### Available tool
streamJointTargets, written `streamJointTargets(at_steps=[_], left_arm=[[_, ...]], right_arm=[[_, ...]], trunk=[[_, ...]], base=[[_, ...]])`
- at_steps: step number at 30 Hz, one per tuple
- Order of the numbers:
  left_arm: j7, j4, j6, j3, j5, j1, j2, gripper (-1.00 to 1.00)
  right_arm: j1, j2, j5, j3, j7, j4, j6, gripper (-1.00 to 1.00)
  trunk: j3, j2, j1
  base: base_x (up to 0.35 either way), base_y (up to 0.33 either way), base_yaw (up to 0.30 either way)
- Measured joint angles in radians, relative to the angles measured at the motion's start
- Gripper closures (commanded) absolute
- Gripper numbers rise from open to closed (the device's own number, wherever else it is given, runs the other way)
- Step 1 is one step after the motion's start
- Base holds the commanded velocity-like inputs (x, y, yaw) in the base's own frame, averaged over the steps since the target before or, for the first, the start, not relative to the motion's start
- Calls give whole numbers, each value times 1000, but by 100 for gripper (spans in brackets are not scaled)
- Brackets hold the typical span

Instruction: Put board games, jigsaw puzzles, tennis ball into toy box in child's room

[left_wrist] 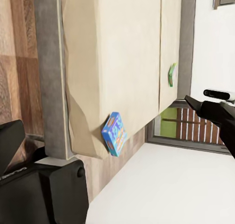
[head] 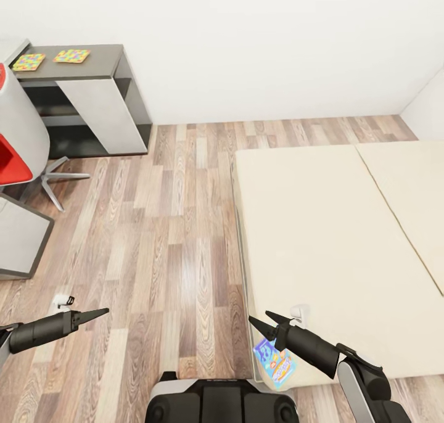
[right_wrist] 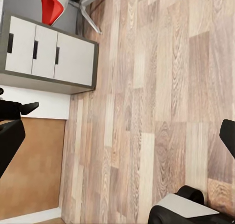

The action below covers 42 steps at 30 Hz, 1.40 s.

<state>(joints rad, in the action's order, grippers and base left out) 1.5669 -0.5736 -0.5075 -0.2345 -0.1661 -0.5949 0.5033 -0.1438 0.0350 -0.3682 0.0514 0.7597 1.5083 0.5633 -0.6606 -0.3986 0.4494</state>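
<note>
The wood-plank floor (head: 166, 225) spreads across the child's room, and on the right the bed (head: 333, 244) with its plain beige mattress takes up the widest share. In the far left corner stands the dark grey section of the table (head: 102, 59) with its white slanted panel, and the two jigsaw puzzles (head: 71, 55) lie flat on its top, side by side and just apart. Nearer on the left are a white and red chair (head: 18, 145) and a grey drawer unit (right_wrist: 49, 55). The blue board game (head: 275, 361) lies at the near corner of the mattress, right beneath the right gripper (head: 262, 322), which hovers with its fingers spread and holds nothing. A green-edged board game (left_wrist: 172, 75) rests near the headboard. The left gripper (head: 92, 315) hangs over bare floor; whether its fingers are apart I cannot tell.
</note>
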Motion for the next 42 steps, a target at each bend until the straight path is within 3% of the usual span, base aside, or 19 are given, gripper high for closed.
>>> streamJointTargets(at_steps=[42], left_arm=[[0,14,3,0,2,0,0,-100]], right_arm=[[0,0,1,1,-3,1,0,-100]], trunk=[[69,0,0]], base=[[0,0,0]])
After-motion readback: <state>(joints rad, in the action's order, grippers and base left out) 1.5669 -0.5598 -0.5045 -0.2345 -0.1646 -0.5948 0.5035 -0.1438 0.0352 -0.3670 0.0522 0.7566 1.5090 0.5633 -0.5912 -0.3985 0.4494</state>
